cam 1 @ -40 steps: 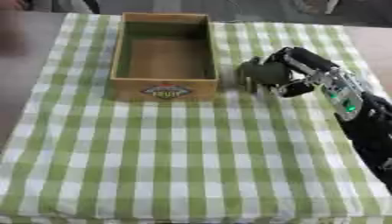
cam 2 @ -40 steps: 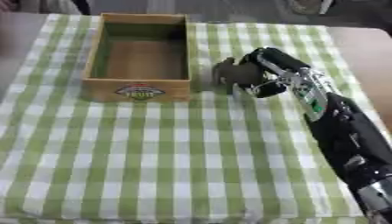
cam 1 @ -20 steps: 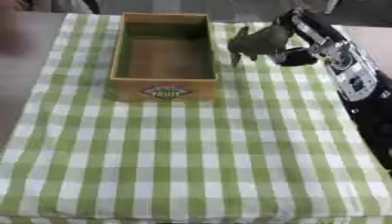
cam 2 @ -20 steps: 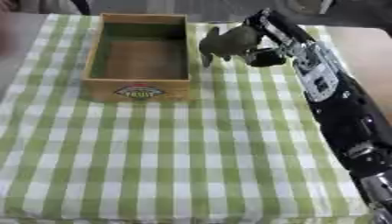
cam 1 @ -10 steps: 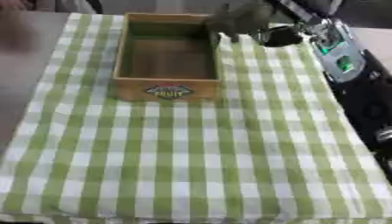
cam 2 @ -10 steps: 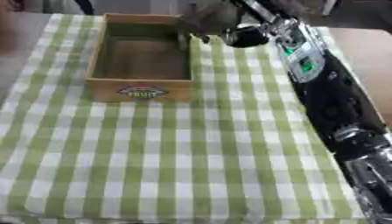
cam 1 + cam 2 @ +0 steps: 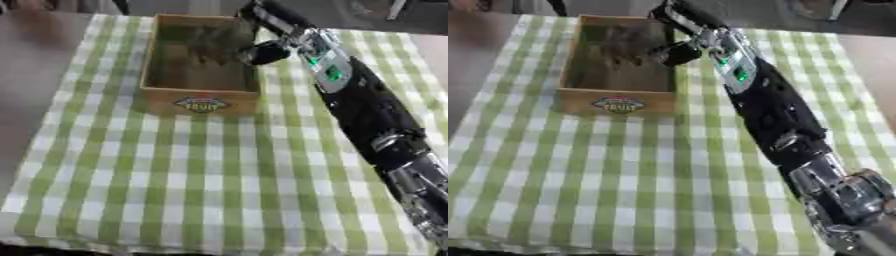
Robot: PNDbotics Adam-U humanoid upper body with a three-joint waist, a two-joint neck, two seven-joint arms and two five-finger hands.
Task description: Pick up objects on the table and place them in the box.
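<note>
So over the last couple of seconds the right hand (image 7: 262,30) went from beside the box, down at the cloth, up and across to hang over the box's open top, and the greyish-brown lumpy object (image 7: 213,44) came along with it. Right now that object sits over the inside of the wooden box (image 7: 201,104), toward its far right part, with the hand's fingers curled on it from the right side. It's blurry, so I can't tell if it's touching the box floor yet or hanging above it.

Main worry: the hand and wrist are right at the box's right wall. If the arm drops further it could clip that wall and shove the box across the green checked cloth (image 7: 219,180). If the fingers let go while the object is up high, it may bounce or tip against the wall, and a snagged finger on the way out could drag it back over the edge.

Left hand isn't showing in either view. Rest of the surface has nothing else I can make out.
</note>
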